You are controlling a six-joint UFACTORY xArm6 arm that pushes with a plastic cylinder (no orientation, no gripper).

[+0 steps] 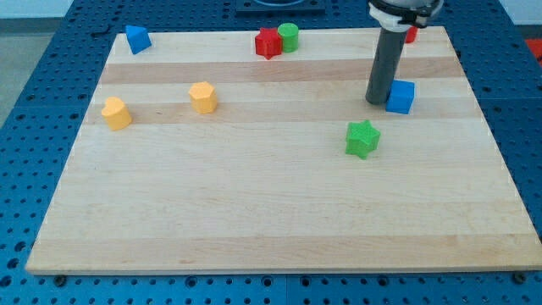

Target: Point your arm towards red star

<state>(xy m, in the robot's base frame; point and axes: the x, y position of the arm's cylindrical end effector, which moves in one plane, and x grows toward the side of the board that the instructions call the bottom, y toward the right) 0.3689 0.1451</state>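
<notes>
Your arm enters from the view's top right and ends in a straight dark rod that stands nearly upright. Its upper part is a wider collar with a pale ring, cut off by the view's top edge. My tip (377, 102) rests at board level.

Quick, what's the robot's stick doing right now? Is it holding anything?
My tip: holds nothing; it is a plain rod, right beside the blue cube, far from the red star.
</notes>
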